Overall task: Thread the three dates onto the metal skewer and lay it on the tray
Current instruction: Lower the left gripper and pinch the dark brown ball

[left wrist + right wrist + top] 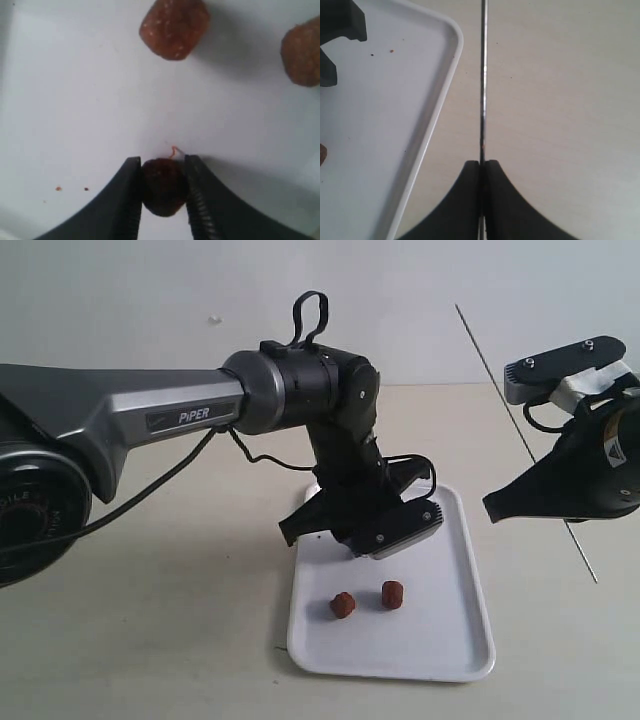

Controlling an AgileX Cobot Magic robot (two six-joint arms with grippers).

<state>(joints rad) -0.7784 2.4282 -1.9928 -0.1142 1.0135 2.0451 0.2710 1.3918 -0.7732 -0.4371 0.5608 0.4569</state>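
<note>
The white tray (440, 640) lies at the centre front of the table. Two reddish-brown dates (342, 606) (392, 594) rest on it near the front; the left wrist view shows them too, one (174, 27) and the other (302, 52). Over the tray's far half, my left gripper (352, 540) (160, 162) is shut on the third, darker date (162, 187). To the right of the tray, my right gripper (505, 502) (481, 164) is shut on the thin metal skewer (500, 385) (482, 75), held slanted above the table.
Bare beige tabletop (150, 620) surrounds the tray. A few dark specks (58, 188) dot the tray floor. The tray's rim (440, 100) runs close beside the skewer. The left arm's grey body (120, 420) spans the left side.
</note>
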